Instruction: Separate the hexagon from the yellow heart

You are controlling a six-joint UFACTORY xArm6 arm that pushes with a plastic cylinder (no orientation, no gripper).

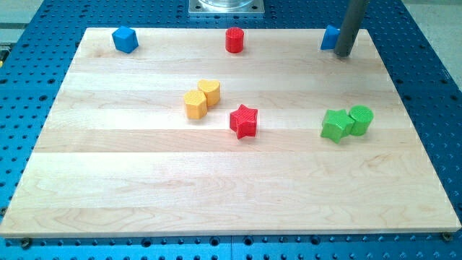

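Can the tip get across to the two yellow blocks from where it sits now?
Probably yes. My tip is at the view's top right beside a blue block. The board between it and the touching yellow hexagon and yellow heart looks bare; the red star lies lower.

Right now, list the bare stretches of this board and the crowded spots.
Bare: the whole strip along the view's bottom, below the red star, and the view's left side under the blue block. Crowded: the touching yellow pair mid-board, the green pair, and the top-right corner by my tip.
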